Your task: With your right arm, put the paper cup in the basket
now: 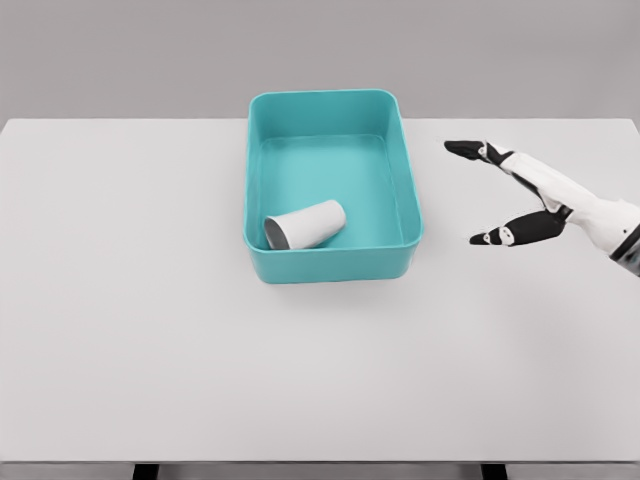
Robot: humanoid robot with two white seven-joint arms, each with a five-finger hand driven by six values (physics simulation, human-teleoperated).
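We see the light, easily crushed paper cup [305,224] lying in the basket [330,265], our right hand [530,195] fingers spread, gripping nothing

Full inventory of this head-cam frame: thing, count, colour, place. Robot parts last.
table: 1, white, fills most of the view, with a grey backdrop behind it.
basket: 1, teal, rectangular tub, on the table slightly right of centre toward the far edge.
paper cup: 1, white with a grey inside, lying on its side in the basket's near-left corner, open end toward the near left.
right hand: 1, white with black fingertips, comes in from the right edge, fingers spread and holding nothing, above the table to the right of the basket, apart from it.
left arm: not in view.
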